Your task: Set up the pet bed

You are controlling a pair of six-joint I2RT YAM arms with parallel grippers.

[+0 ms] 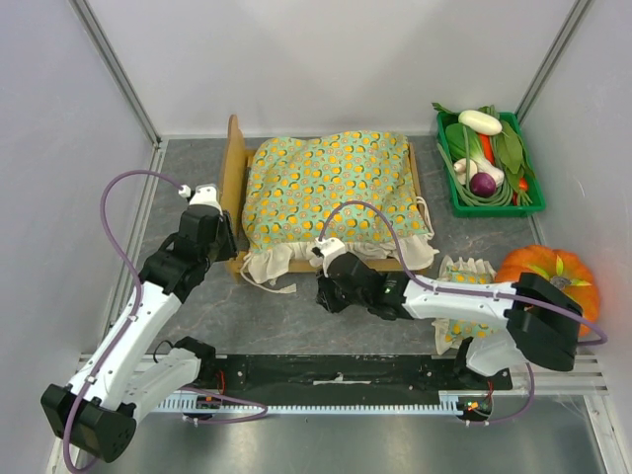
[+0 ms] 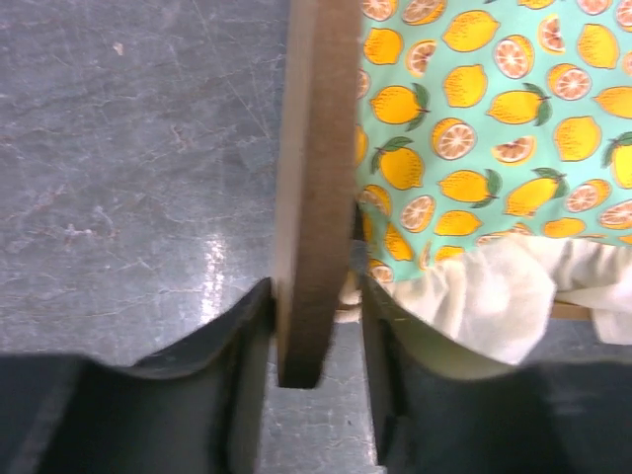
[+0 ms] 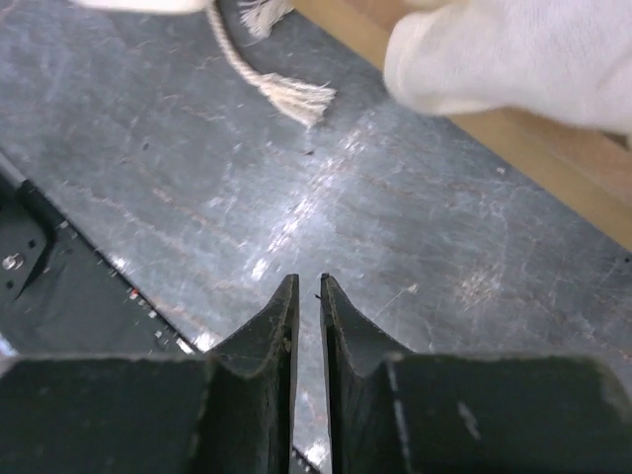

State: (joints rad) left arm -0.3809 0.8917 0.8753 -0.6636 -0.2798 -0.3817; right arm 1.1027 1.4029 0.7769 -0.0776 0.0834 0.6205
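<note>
Top view: the pet bed (image 1: 240, 188) sits at table centre, long axis running left to right, its headboard (image 2: 316, 188) at the left end. The left gripper (image 2: 316, 341) straddles the headboard's near edge, jaws partly spread and close to both faces; contact cannot be confirmed. The right gripper (image 3: 308, 326), jaws almost together and empty, hovers over bare table just before the bed's near rail. The lemon-print blanket (image 1: 331, 188) covers the frame.

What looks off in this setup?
The pillow lies on the table beside the pumpkin, not on the pet bed. The blanket is bunched, its ruffle spilling over the near rail.
</note>
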